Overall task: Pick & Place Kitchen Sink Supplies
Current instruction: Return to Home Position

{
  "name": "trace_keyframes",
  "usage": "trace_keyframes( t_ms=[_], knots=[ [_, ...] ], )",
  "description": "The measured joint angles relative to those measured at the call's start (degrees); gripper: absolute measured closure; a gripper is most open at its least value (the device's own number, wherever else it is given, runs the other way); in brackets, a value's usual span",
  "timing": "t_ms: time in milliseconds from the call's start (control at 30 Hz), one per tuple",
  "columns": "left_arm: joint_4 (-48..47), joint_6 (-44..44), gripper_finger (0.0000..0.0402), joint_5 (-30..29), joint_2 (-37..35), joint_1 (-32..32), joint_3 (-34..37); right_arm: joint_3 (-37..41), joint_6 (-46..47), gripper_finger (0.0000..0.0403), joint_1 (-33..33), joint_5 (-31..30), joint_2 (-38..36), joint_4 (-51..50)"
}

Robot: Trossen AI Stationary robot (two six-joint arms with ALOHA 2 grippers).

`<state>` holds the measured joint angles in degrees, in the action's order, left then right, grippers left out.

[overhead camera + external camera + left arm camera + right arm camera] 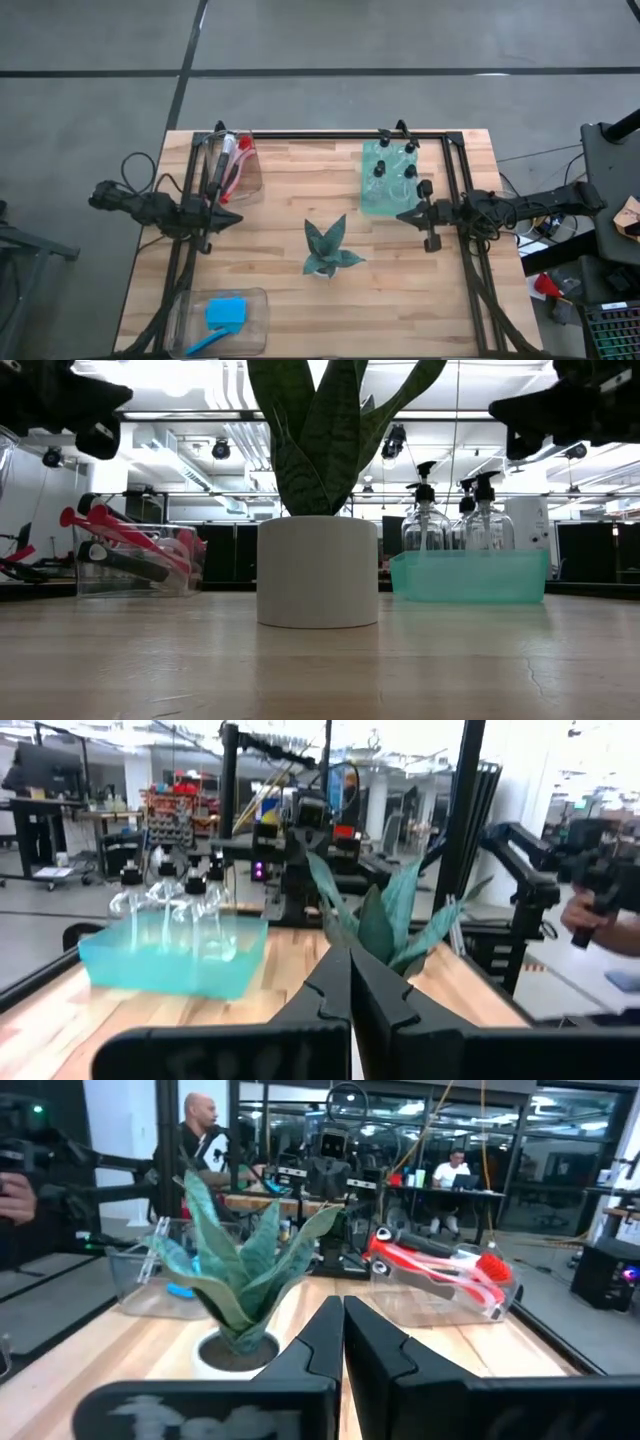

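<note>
Sink supplies look fully binned, so your job now is a clean retract to home. High view: brushes (228, 165) lie in the clear bin (252, 188) at the table's (300, 310) upper left, bottles (395, 165) stand in the teal tray (370, 205) at upper right, a blue dustpan (226, 311) sits in a second clear bin (256, 335) at lower left, and the plant (328, 248) is mid-table. The left gripper (236, 217) hangs just beside the brush bin and the right gripper (402, 213) is over the tray's lower corner, both pointing inward. Low view: both arms are dark shapes at the top corners, well above the wood, with nothing dangling. The plant's leaves are the tallest thing between them, so pull each arm straight back outward and don't sweep across centre. Lift the right one before you swing it, since the bottle pumps stand near it. Left wrist view: fingers pressed together, nothing between them, facing the plant and tray. Right wrist view: same, closed and empty, facing the plant and the red brushes in their bin. A person (200, 1125) stands in the room beyond the table, so go slow and make no wide arcs past the table edge.
</note>
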<state>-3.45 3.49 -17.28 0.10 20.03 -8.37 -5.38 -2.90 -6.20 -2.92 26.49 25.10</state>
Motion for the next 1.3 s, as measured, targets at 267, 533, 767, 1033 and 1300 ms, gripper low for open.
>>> trace_keyframes(
  t_ms=[267, 533, 767, 1033, 1300],
  knots=[
    [-3.6, -1.5, 0.0401, -0.1, 0.0, 0.0, 0.7, 2.0, -1.7, 0.0394, 0.0, -0.3, -9.9, -7.5],
    [-1.3, 5.5, 0.0401, -17.7, 0.1, 0.0, 5.1, 3.2, -5.6, 0.0394, 0.0, -4.1, -20.1, -10.6],
    [-2.0, -7.3, 0.0401, -25.9, 1.6, 0.0, 5.0, 3.3, -6.6, 0.0394, 0.0, -4.3, -21.1, -11.3],
    [-1.9, -10.5, 0.0401, -25.9, 3.2, 0.0, 5.0, 3.3, -1.6, 0.0394, 0.0, -4.3, -21.1, -11.6],
    [-2.0, -10.5, 0.0401, -25.9, 3.2, 0.0, 5.1, 3.3, -1.9, 0.0394, 0.0, -4.3, -21.1, -11.6]
  ],
)
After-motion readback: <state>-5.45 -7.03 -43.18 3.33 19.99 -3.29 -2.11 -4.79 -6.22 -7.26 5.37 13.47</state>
